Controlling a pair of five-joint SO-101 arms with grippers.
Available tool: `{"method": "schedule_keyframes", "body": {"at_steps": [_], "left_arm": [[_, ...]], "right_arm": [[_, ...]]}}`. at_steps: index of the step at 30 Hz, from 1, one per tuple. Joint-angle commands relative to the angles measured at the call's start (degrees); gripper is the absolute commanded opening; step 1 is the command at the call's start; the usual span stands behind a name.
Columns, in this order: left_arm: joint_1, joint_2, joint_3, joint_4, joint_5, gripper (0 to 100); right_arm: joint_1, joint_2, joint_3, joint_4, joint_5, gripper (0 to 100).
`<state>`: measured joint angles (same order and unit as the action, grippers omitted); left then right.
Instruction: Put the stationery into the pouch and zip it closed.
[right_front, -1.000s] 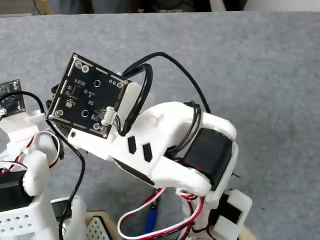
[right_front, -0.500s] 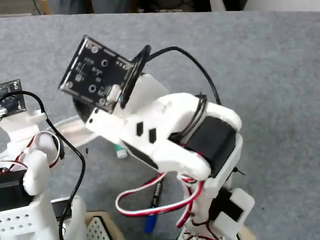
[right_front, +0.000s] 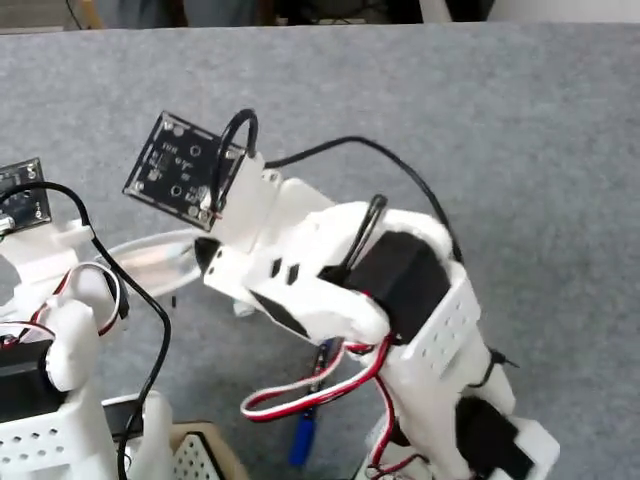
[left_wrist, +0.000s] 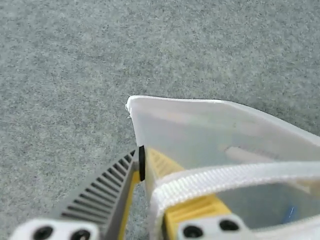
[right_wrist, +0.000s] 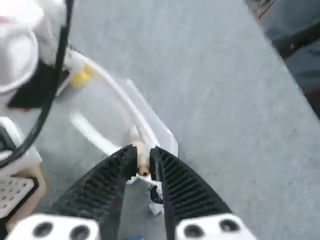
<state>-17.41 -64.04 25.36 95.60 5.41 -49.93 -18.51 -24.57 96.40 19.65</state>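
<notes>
Where the table (right_front: 520, 130) nears its left edge, the left gripper (left_wrist: 141, 162) is clamped on the end of the translucent pouch (left_wrist: 210, 135), its grey and yellow fingers pressed together on the wall beside the white zip tape. Just right of it, the right gripper (right_wrist: 142, 162) stands almost closed, pinching a pale tan, stick-like piece of stationery at the pouch's rim. Further right, toward the near edge, a blue pen (right_front: 303, 437) lies outside the pouch.

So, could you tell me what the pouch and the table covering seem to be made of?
Pouch: likely soft frosted plastic, translucent, with shapes showing through; its white edge band looks woven. Table covering: probably grey felt or carpet, matte and fuzzy.
</notes>
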Motion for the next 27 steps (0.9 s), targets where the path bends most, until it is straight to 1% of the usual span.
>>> {"method": "schedule_keyframes", "body": {"at_steps": [1,6,9,14,16,19,22,24,27], "left_arm": [[0.40,-0.97,-0.66,-2.11,0.18,3],[0.40,-0.88,-0.66,-2.11,0.18,3],[0.40,-0.88,-0.66,-2.11,0.18,3],[0.40,-0.88,-0.66,-2.11,0.18,3],[0.40,-0.88,-0.66,-2.11,0.18,3],[0.40,-0.79,-0.66,-2.11,0.18,3],[0.40,-0.79,-0.66,-2.11,0.18,3],[0.40,-0.79,-0.66,-2.11,0.18,3],[0.40,-0.79,-0.66,-2.11,0.18,3]], "right_arm": [[0.88,-5.41,10.24,-6.07,0.18,1.3],[0.88,-10.95,24.92,-15.47,0.18,1.3],[0.88,-13.58,30.90,-19.52,0.18,1.5],[0.88,-16.66,33.80,-20.22,0.09,2.3],[0.88,-17.01,33.63,-18.73,0.09,8.4],[0.88,-17.01,33.63,-17.49,0.09,22.5],[0.88,-17.19,33.63,-17.41,0.09,32.9],[0.88,-17.19,33.54,-17.41,0.09,35.5],[0.88,-17.19,33.45,-17.49,0.09,35.8]]}}
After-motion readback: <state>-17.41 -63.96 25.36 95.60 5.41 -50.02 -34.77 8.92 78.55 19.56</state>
